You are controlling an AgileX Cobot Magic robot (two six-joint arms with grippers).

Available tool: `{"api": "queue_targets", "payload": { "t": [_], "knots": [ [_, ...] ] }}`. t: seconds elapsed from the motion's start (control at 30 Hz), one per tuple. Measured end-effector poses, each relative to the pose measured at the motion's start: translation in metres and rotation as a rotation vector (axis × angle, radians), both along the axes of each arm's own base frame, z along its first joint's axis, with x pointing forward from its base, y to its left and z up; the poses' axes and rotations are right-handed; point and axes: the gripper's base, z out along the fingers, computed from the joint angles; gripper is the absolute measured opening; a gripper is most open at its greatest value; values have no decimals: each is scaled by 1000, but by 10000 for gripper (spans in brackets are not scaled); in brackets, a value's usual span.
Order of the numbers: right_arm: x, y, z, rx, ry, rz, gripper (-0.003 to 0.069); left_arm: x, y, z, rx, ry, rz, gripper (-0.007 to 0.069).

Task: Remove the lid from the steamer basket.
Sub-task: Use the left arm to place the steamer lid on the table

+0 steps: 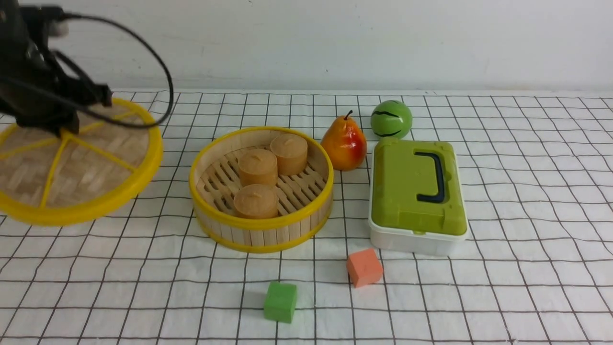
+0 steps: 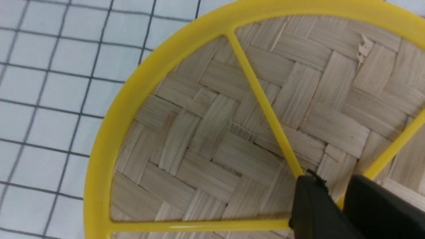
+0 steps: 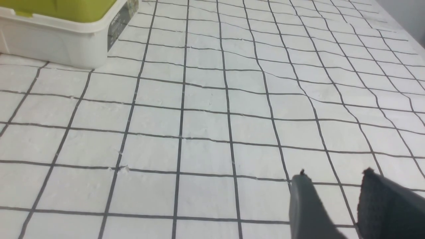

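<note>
The left gripper [image 1: 64, 129] is pinching the lid [image 1: 96, 158] at its centre. Its two black fingers [image 2: 312, 205] are closing narrowly on a yellow spoke where the spokes meet the hub. The lid is hanging under the hand, tilted, with its woven face turned up and its yellow rim ringing the gripper on all sides. I cannot tell whether its low edge is touching the checked cloth [image 1: 503, 191].

The steamer basket [image 1: 261, 235] is sitting uncovered to the right of this hand, well apart from the lid's rim. Three tan cylinders [image 1: 257, 166] are standing on its slatted floor. Farther from the hand, past the basket, a pear [image 1: 344, 143] is standing just beside a white box [image 1: 412, 239] with a green lid, and a green ball [image 1: 391, 119] is lying behind that box. An orange cube [image 1: 364, 267] and a green cube [image 1: 280, 301] are lying on the cloth, on the near side of the basket.

The right gripper [image 3: 333, 179] is hovering over bare cloth, its jaws standing apart with nothing between them. The white box is lying some way ahead of it.
</note>
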Motion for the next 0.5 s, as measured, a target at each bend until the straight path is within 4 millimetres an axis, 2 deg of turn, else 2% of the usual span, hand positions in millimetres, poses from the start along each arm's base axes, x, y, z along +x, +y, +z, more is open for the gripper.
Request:
{"api": "queue_targets", "payload": {
  "t": [0.1, 0.13, 0.17, 0.23, 0.27, 0.43, 0.5],
  "knots": [
    [0, 0, 0, 0, 0, 0, 239, 8, 0, -45, -11, 28, 16, 107],
    [0, 0, 0, 0, 0, 0, 239, 8, 0, -46, -12, 29, 18, 107],
    [0, 0, 0, 0, 0, 0, 239, 14, 0, -69, -21, 66, 33, 107],
    [0, 0, 0, 0, 0, 0, 239, 16, 1, -79, -23, 84, 42, 107],
    [0, 0, 0, 0, 0, 0, 239, 18, 1, -90, -26, 104, 53, 107],
    [0, 0, 0, 0, 0, 0, 239, 20, 1, -92, -38, 97, 70, 139],
    [0, 0, 0, 0, 0, 0, 239, 18, 0, -84, -57, 79, 80, 209]
  ]
}}
